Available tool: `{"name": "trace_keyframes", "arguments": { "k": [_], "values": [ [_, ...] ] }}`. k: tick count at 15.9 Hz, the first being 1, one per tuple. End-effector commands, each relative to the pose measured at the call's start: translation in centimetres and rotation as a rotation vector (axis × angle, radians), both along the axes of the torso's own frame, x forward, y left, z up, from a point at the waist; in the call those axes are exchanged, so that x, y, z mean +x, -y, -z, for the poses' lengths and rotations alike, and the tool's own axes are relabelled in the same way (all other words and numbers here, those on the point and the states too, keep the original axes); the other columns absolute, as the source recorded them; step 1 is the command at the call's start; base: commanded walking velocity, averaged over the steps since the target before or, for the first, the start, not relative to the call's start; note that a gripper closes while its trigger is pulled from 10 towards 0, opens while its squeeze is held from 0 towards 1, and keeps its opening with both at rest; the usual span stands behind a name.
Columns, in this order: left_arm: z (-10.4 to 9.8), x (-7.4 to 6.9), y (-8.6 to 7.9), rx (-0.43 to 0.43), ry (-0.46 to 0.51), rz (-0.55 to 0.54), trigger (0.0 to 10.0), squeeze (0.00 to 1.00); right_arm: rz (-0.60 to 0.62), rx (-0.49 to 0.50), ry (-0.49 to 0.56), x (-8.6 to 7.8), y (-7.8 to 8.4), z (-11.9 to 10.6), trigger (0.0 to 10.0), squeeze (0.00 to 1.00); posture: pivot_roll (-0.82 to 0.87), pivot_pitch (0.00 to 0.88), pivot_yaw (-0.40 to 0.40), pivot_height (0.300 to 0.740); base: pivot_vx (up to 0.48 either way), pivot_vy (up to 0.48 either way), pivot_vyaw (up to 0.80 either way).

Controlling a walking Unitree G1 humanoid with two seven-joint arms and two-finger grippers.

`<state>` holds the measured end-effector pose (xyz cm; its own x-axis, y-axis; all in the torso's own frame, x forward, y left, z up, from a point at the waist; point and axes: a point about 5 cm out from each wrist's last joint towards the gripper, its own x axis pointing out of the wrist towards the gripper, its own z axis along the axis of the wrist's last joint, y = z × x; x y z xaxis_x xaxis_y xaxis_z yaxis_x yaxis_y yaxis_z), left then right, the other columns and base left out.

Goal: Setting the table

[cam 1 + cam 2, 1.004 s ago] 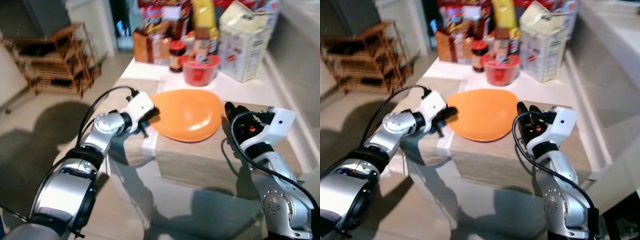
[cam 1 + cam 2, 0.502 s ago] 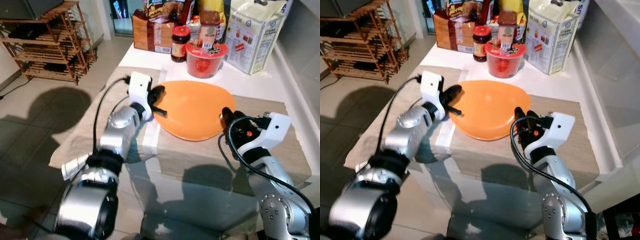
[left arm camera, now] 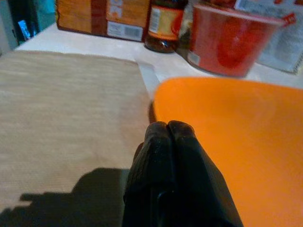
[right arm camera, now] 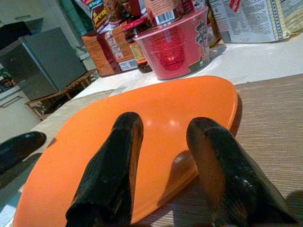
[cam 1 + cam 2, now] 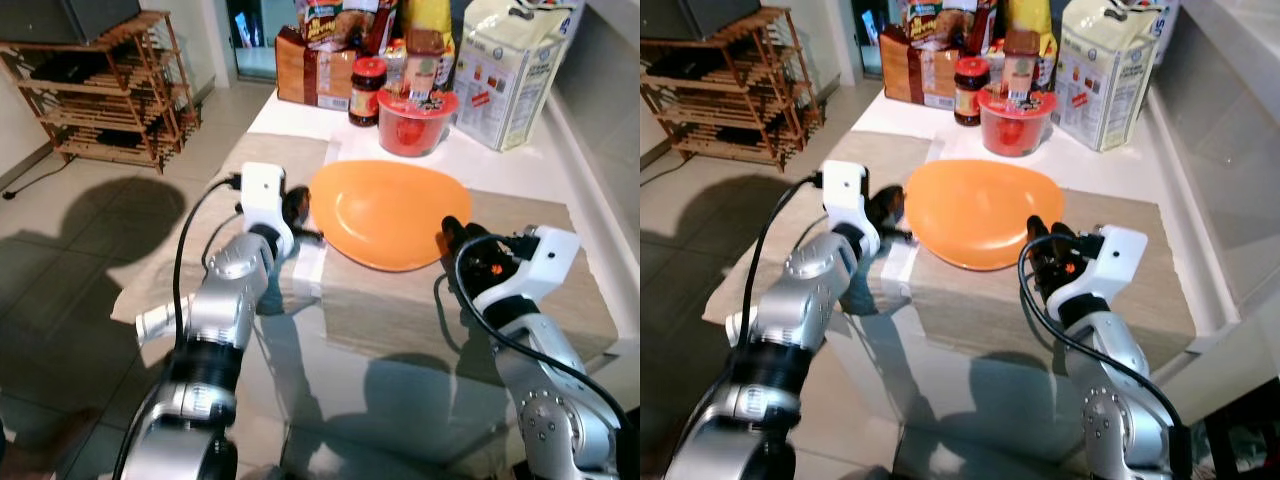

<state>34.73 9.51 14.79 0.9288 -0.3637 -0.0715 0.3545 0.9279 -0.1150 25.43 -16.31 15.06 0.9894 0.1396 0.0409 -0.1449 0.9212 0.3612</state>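
So, an orange plate (image 5: 388,212) is seen in the middle of the left eye view, resting on a beige placemat (image 5: 540,290) on the tabletop (image 5: 480,165), with its left rim hanging over the mat's edge toward a second mat (image 5: 265,170). The left gripper (image 5: 296,208) is moving just beside that left rim, with its fingers pressed together and nothing held between them; in the left wrist view the closed tips (image 3: 168,128) are seen right at the plate's edge. The right gripper (image 5: 1045,240) is spread apart at the plate's lower right rim, and in the right wrist view one finger (image 4: 112,166) is seen over the plate and the other (image 4: 222,176) out by the rim, so nothing is gripped yet.

Risk-wise, the plate looks smooth and shallow, so if it's nudged from one side it could easily be slid across the mat, maybe toward the red cup (image 5: 417,108) and the jar (image 5: 367,88) crowded at the top of the frame. If the mat gets pinched along with the rim, the whole mat could be dragged. A thin rim grip could also be lost mid-lift.
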Motion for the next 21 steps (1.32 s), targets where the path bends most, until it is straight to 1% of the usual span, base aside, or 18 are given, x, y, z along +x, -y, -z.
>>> {"name": "trace_keyframes", "arguments": {
  "k": [1,2,3,4,6,7,8,10,11,13,16,18,21],
  "values": [
    [-0.7,-0.2,0.3,0.019,0.022,0.009,10.0,0.0,0.003,-0.008,-0.001,-0.2,0.0,0.0,10.0,0.0,-0.05,0.0,0.04,0.722,0.0,0.0,0.0],
    [-1.0,-0.2,0.4,0.022,0.029,0.005,10.0,0.0,0.002,-0.008,-0.002,-0.1,0.0,0.0,10.0,0.0,-0.05,0.0,0.04,0.722,0.0,0.0,0.0],
    [-2.0,-0.1,0.4,0.04,0.078,-0.004,10.0,0.0,0.001,-0.01,-0.002,-0.1,-0.1,0.0,10.0,0.0,-0.05,0.0,0.04,0.722,0.0,0.0,0.0],
    [-2.7,0.2,0.3,0.053,0.108,-0.014,10.0,0.0,0.001,-0.01,-0.003,-0.1,-0.1,0.0,10.0,0.0,-0.05,0.0,0.039,0.722,0.0,0.0,0.0],
    [-2.9,0.7,-0.1,0.071,0.124,-0.042,10.0,0.0,0.002,-0.013,-0.003,0.0,-0.1,0.1,10.0,0.0,-0.05,0.0,0.038,0.722,0.0,0.0,0.0],
    [-2.8,1.3,-0.5,0.074,0.135,-0.067,10.0,0.0,0.002,-0.017,0.0,0.0,-0.2,0.0,10.0,0.0,-0.05,0.0,0.038,0.722,0.0,0.0,0.0],
    [-2.8,1.5,-0.7,0.079,0.14,-0.082,10.0,0.0,0.001,-0.019,0.001,0.0,-0.2,0.0,10.0,0.0,-0.05,0.0,0.04,0.722,0.0,0.0,0.0],
    [-2.5,1.5,-0.2,0.1,0.122,-0.057,10.0,0.0,0.004,-0.021,-0.001,-0.1,-0.2,0.1,10.0,0.0,-0.06,0.0,0.041,0.722,0.0,0.0,0.0],
    [-2.1,1.3,0.4,0.1,0.097,-0.025,10.0,0.0,0.006,-0.022,-0.002,-0.1,-0.2,0.1,10.0,0.0,-0.06,0.0,0.041,0.722,0.0,0.0,0.0],
    [-1.8,1.0,1.3,0.087,0.086,0.016,10.0,0.0,0.008,-0.022,-0.004,-0.2,-0.2,0.1,10.0,0.0,-0.06,0.0,0.041,0.722,0.0,0.0,0.0],
    [-2.9,0.8,2.2,0.06,0.14,0.051,10.0,0.0,0.009,-0.023,-0.005,-0.2,-0.2,0.1,10.0,0.0,-0.06,0.0,0.042,0.722,0.0,0.0,0.0],
    [-3.1,0.7,2.7,0.054,0.139,0.074,10.0,0.0,0.009,-0.022,-0.007,-0.2,-0.3,0.1,10.0,0.0,-0.06,0.0,0.044,0.722,0.0,0.0,0.0],
    [-1.3,0.7,2.3,0.085,0.069,0.051,10.0,0.0,0.009,-0.02,-0.01,-0.2,-0.4,0.2,10.0,0.0,-0.06,0.0,0.045,0.722,0.0,0.0,0.0]
  ]
}}
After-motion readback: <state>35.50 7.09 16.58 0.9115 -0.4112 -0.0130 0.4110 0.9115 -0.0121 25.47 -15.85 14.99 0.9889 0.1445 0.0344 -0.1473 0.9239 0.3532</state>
